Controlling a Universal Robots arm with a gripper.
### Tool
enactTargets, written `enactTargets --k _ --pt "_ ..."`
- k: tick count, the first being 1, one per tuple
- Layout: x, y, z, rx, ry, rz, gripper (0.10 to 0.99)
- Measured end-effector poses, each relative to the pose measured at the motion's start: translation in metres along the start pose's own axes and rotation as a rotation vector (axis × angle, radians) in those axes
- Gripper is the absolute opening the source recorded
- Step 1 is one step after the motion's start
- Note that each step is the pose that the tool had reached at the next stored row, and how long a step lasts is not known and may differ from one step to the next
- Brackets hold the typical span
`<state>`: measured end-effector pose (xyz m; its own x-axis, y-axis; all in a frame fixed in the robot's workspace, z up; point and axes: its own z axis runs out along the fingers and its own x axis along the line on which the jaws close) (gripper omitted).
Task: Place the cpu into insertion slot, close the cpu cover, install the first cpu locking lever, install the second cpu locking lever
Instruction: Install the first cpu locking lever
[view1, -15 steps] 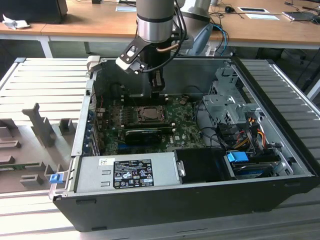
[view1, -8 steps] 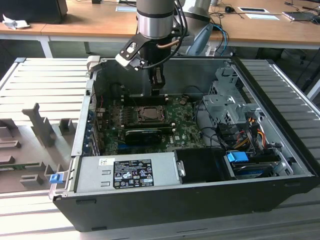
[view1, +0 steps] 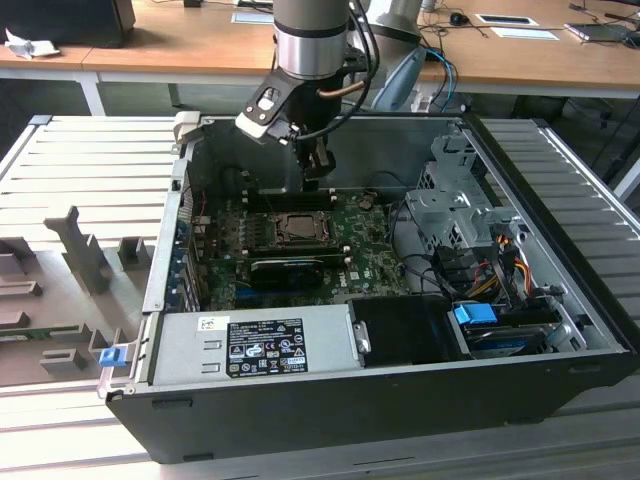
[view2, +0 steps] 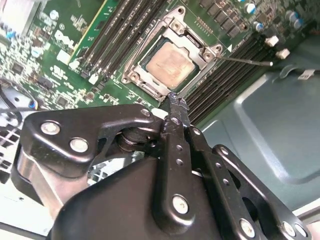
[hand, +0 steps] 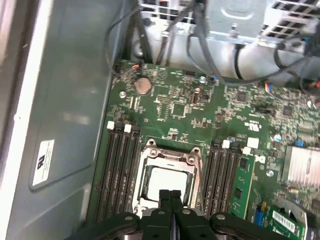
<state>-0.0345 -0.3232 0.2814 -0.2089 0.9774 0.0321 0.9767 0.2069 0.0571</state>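
The gripper (view2: 175, 106) is clenched on nothing, just beside the cover (view2: 192, 41); the cpu (view2: 169, 64) lies under this closed cover, one lever (view2: 245, 61) sticks out

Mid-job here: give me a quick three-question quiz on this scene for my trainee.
1. True or false: the cover lies flat around the cpu.
2. The gripper above the cpu is: A) shut and empty, B) shut on the cpu, C) wide open.
3. What colour is the motherboard?
Key: 1 true; 2 A; 3 green.
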Motion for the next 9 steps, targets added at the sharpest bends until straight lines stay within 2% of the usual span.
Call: enactTargets --k 9 --pt "0.0000 0.0000 0.0000 0.007 0.0126 -0.221 0.106"
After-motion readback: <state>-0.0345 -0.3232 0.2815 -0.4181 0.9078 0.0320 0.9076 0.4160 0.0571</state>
